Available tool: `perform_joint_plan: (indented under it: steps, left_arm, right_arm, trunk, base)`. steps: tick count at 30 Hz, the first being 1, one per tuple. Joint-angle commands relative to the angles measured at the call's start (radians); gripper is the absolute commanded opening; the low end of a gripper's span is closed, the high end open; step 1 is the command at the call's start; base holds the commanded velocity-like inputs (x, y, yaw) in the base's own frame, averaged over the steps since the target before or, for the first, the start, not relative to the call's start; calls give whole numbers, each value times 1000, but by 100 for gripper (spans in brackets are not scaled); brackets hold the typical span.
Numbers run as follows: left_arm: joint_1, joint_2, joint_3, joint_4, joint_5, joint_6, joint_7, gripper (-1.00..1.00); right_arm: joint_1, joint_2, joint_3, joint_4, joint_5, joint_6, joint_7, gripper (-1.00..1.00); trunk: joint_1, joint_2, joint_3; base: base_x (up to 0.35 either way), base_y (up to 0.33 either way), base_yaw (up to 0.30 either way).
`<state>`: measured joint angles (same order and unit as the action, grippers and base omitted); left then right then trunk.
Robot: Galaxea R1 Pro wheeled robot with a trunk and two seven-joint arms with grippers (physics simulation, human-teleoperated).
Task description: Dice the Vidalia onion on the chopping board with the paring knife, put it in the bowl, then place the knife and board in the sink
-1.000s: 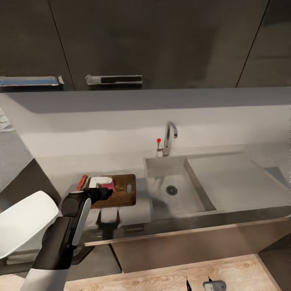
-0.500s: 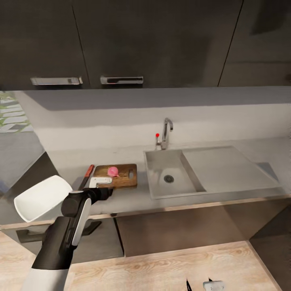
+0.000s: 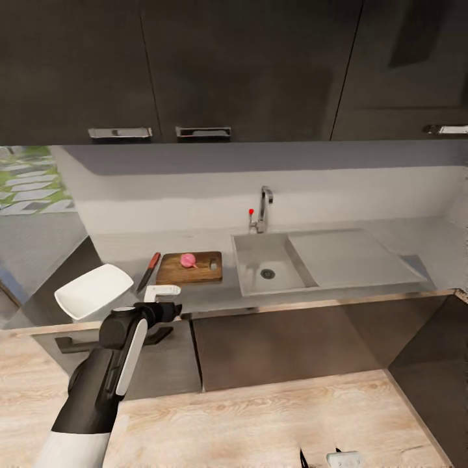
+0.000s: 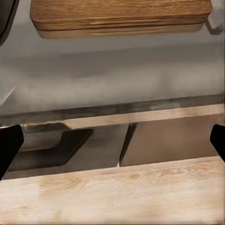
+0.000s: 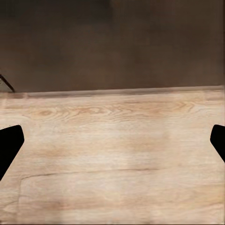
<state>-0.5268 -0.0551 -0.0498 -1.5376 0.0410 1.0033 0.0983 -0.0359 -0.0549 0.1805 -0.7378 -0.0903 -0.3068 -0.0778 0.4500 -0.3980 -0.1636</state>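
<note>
Seen from the head camera, left of centre: chopping board (image 3: 191, 267) flat on the countertop (image 3: 130, 250), with the pink Vidalia onion (image 3: 188, 260) resting on its middle. Just left of the board, apart from it: paring knife (image 3: 148, 270), lying diagonally, reddish handle toward the wall, dark blade toward the counter's front edge. Further left, at the counter's corner: white bowl (image 3: 93, 290), tilted a little toward the camera. Right of the board, at frame centre: sink (image 3: 265, 268), basin with round dark drain, drainboard stretching to the right, chrome tap (image 3: 262, 209) with red knob behind. In the lower left of the head frame: left arm reaching up and forward, left gripper (image 3: 164, 292) hanging over the counter's front edge, below the board and not touching it. In the left wrist view: dark fingertips (image 4: 8, 149) at both side edges, spread wide, nothing between them; board's long edge at the upper part of that frame. At the bottom edge of the head frame, right of centre: right gripper (image 3: 320, 456) low over the wooden floor (image 3: 273, 422). In the right wrist view: fingertips (image 5: 9, 145) likewise far apart, holding nothing, floor planks beyond. Across the top: dark wall cabinets (image 3: 247, 65).
</note>
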Motion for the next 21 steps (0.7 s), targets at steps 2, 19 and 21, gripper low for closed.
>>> perform_joint_plan:
  steps: [2, 19, 21]
  left_arm:
    - [-1, 0, -1, 0, 5, 4, 9, 100]
    - [104, -4, -4, -9, 11, -3, -46, 100]
    - [128, -3, -3, -9, 10, -16, -75, 100]
  right_arm:
    - [-1, -2, 8, 0, -9, -3, -8, 100]
    - [-1, -2, 7, 1, -8, -3, -9, 100]
    - [-1, -2, 7, 1, -8, -4, -9, 100]
  trunk:
    - [0, -2, 1]
    - [0, -2, 12]
    - [0, -2, 12]
  base:
    - [-344, 0, 0]
    - [-71, 0, 0]
    - [0, 0, 0]
